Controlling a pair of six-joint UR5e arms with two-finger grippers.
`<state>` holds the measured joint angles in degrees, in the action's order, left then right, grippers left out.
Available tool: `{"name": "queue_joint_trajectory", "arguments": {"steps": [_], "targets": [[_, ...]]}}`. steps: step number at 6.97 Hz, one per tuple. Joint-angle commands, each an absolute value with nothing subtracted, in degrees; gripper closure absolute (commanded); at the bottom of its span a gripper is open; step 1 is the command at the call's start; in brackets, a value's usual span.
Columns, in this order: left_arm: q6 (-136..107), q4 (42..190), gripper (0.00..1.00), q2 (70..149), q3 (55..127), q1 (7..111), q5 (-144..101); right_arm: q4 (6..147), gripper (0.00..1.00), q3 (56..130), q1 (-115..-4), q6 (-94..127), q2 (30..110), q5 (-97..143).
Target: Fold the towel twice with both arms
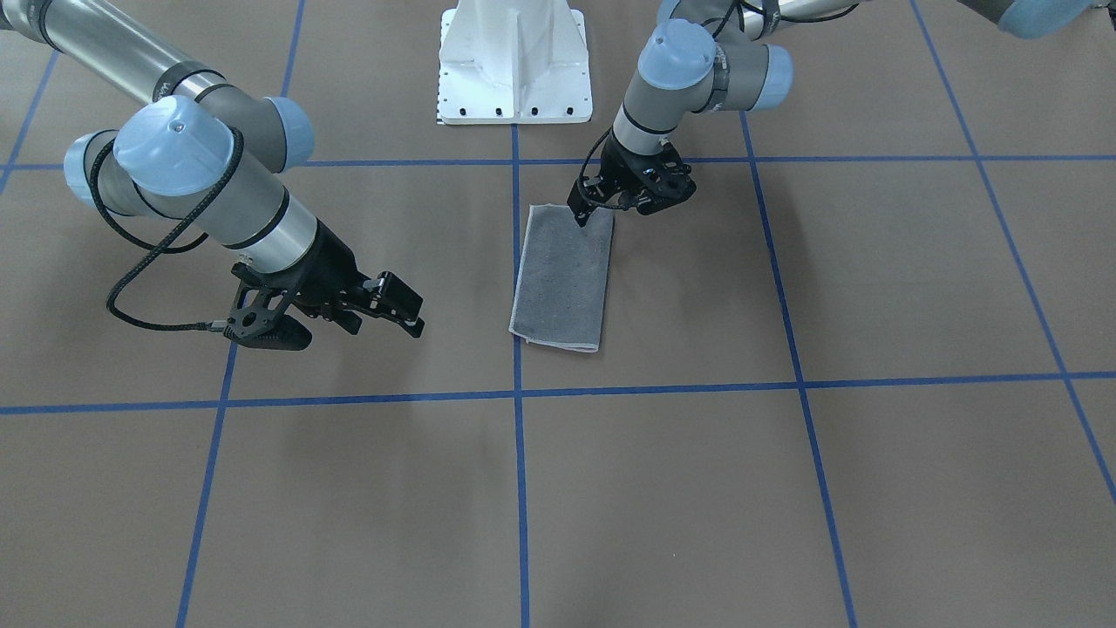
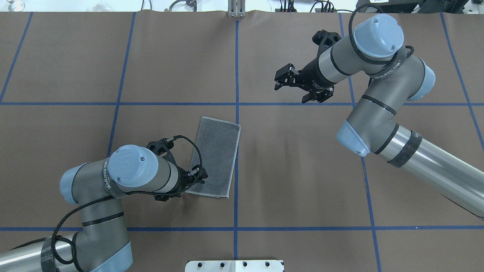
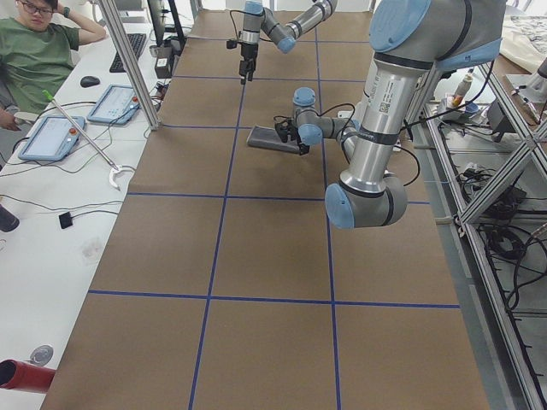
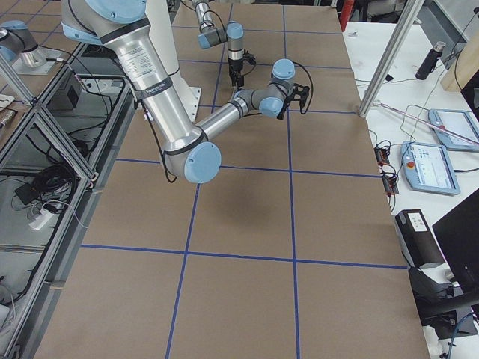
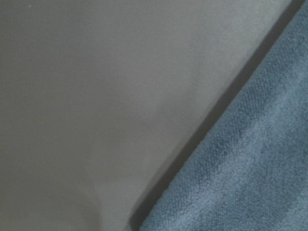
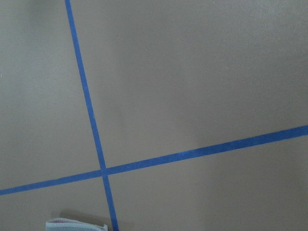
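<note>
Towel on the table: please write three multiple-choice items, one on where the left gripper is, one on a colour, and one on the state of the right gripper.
1. The left gripper is at:
A) the towel's corner near the robot
B) the towel's far edge
C) the white base

2. The towel's upper face is:
A) pink
B) grey
C) white

3. The right gripper is:
A) shut on the towel
B) open, apart from the towel
C) shut on a cable

Answers:
1 A, the overhead view shows it at that near corner.
2 B, only grey shows on top.
3 B, its fingers stand spread, far from the towel.
</note>
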<state>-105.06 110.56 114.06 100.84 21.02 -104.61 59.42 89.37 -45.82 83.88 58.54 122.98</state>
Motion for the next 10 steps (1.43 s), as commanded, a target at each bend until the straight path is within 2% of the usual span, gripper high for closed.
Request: {"name": "queue_joint_trajectory", "arguments": {"steps": [1, 2, 5, 7, 10], "targets": [[-103.8, 110.6, 0.70, 114.3, 100.6, 20.9, -104.7, 59.4, 0.00, 89.4, -46.2, 83.9, 58.5, 123.0], [-102.5, 110.5, 1.00, 114.3, 101.1, 21.0, -105.1, 59.4, 0.00, 89.4, -46.3, 84.1, 58.4, 123.0], [-102.8, 109.9, 1.00, 114.7, 105.0, 21.0, -107.2, 59.4, 0.00, 89.4, -46.3, 84.1, 58.5, 123.0], [-103.1, 105.9, 1.00, 120.7, 104.9, 22.1, -107.2, 59.4, 0.00, 89.3, -46.3, 84.1, 58.5, 123.0], [-102.6, 106.1, 1.00, 122.4, 103.8, 30.1, -107.6, 59.3, 0.00, 89.1, -46.3, 84.0, 58.6, 123.0]]}}
